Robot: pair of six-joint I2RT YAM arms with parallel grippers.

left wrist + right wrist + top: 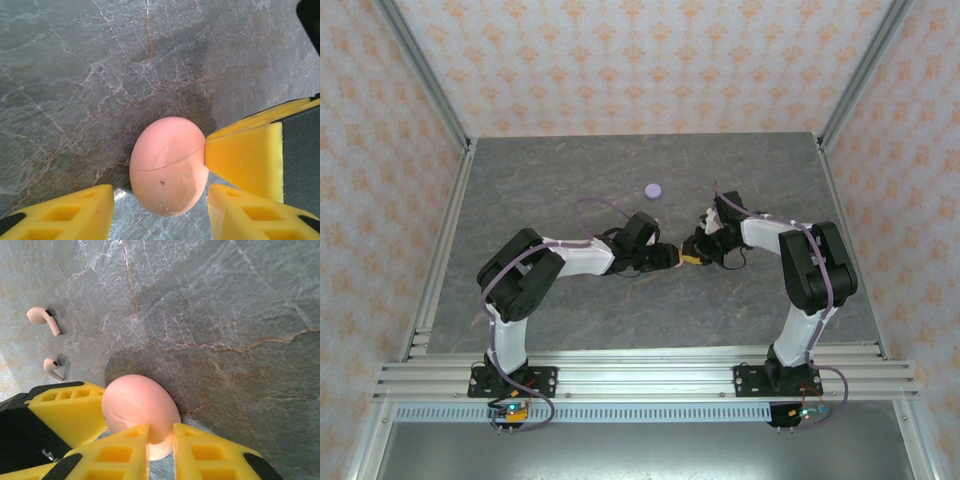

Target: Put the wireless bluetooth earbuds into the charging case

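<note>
A pale pink earbud (44, 317) and a second earbud (51, 367) lie loose on the worktop (225, 300), near the pink charging case (137, 407) but apart from it. The right gripper (160, 450) pinches the case's edge. The left gripper (160, 212) straddles the case, spread, with one finger touching. A lilac case (653, 189) sits farther back.

Found no legible text, label, brand, number or sign on the smooth pale pink egg-shaped plastic case (167, 165), the grey veined stone-look table (570, 190) or the orange-patterned wallpaper walls (640, 60).
</note>
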